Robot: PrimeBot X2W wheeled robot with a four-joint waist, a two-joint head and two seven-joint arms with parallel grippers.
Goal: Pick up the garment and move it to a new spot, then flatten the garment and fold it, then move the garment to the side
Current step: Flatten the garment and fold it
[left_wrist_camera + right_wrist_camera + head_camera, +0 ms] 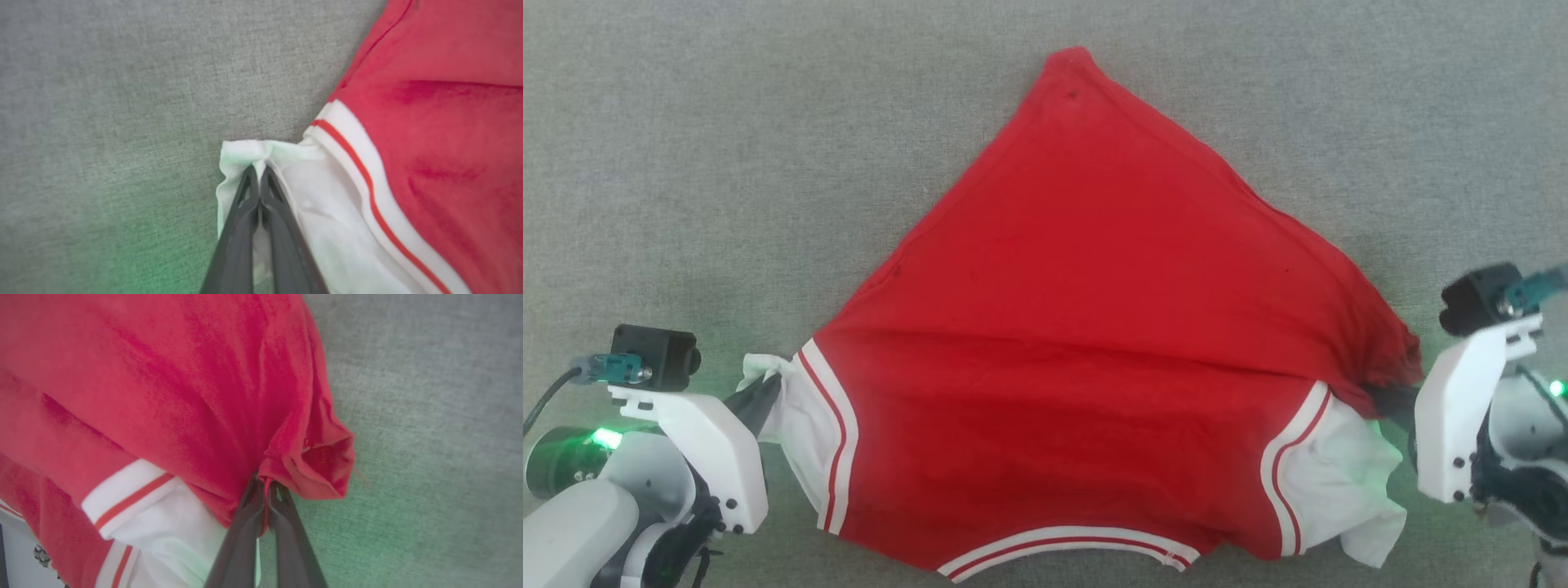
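Note:
The garment (1086, 327), a bright red shirt with white sleeves and red-and-white striped trim, is stretched between my two grippers over the grey cloth surface (686, 163), its far end running to a point at the top middle. My left gripper (772, 384) is shut on the edge of the white sleeve (261, 163) at the lower left. At the right, my right gripper (1388, 396) is shut on a bunched fold of red cloth (261, 477) just above the other white sleeve (1347, 482). The neck trim (1062, 551) hangs at the bottom middle. No lettering shows.
Grey woven cloth covers the surface all around the shirt, with wide bare room to the left, right and beyond the far point. Green light from my wrists tints the cloth near both grippers.

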